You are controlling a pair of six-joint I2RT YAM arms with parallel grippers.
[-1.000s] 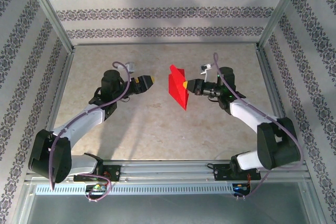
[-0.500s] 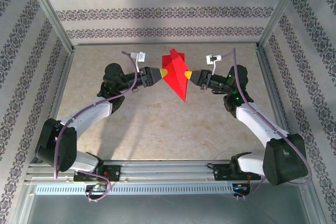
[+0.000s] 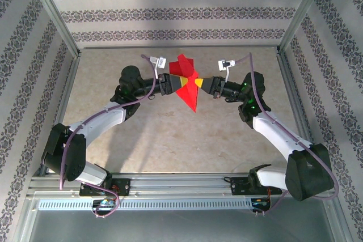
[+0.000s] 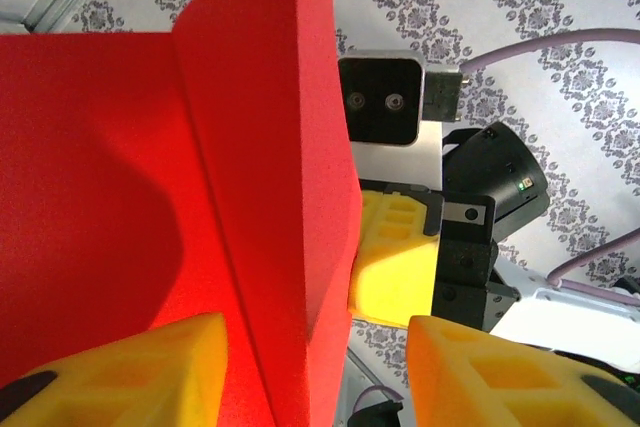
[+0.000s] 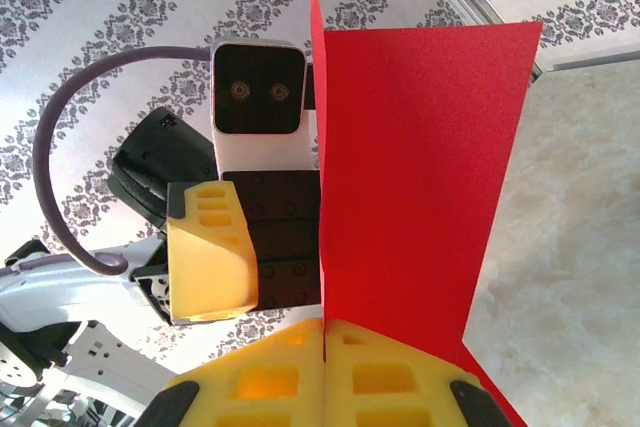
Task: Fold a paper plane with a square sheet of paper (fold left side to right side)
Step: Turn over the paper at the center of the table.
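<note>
Mid-fold, the right tool (image 3: 199, 83), at 3 o'clock of the paper (image 3: 190, 99), clamps it aloft. The left tool (image 3: 182, 85), at 9 o'clock, straddles its edge, unclenched. The next move calls for a square pinch.

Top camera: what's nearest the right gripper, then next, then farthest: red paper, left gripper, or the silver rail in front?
1. red paper, pinched in the right gripper.
2. left gripper, across the paper.
3. silver rail, at the front edge.
</note>
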